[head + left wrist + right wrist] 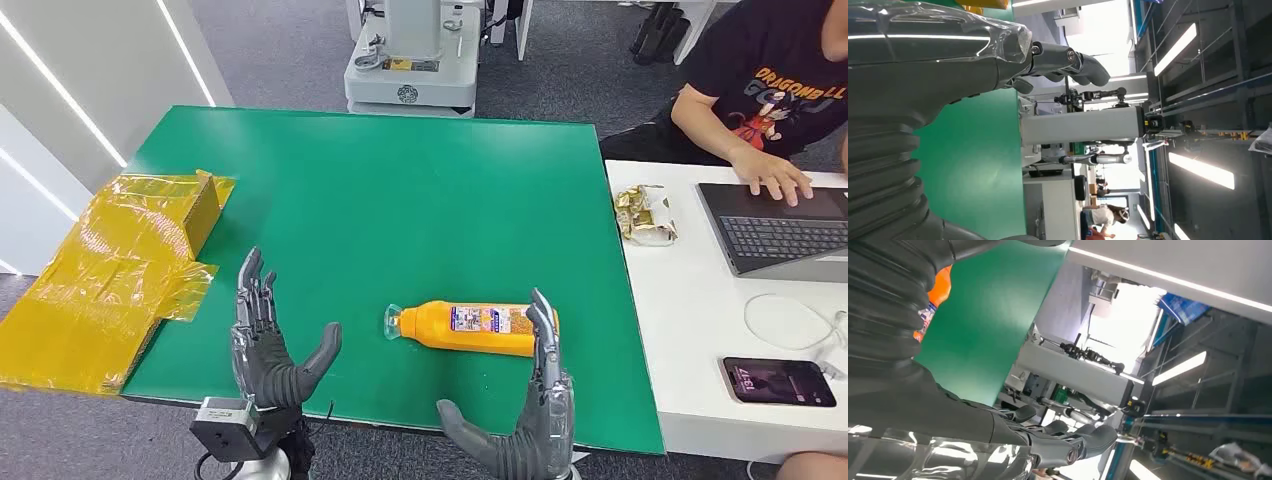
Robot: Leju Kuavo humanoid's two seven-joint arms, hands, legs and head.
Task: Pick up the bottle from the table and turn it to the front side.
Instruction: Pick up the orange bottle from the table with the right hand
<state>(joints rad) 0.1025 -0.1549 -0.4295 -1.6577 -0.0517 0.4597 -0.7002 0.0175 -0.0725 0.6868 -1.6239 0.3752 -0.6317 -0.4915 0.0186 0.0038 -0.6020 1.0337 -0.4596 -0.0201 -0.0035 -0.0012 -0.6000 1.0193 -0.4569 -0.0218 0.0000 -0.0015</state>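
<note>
The right robot hand (pixel 525 400) is empty with fingers spread, held well above the level of the orange plastic bottle (pixel 470 327), which lies on its side on the green worktop (pixel 400 200); the left robot hand (pixel 268 345) is also spread and empty, well apart from it

In the head view, at the upper right of the frame, the person's black T-shirt (pixel 770 70) carries orange lettering that reads "DRAGONBALL", the last letters cut by the frame edge, above a cartoon figure. The orange bottle (pixel 480 328), lying low in the middle of the frame on the green tabletop (pixel 400 200), has a white label (pixel 480 320) with small coloured print too fine to read. The phone (pixel 778 381) at the lower right shows a lit screen whose content cannot be read
</note>
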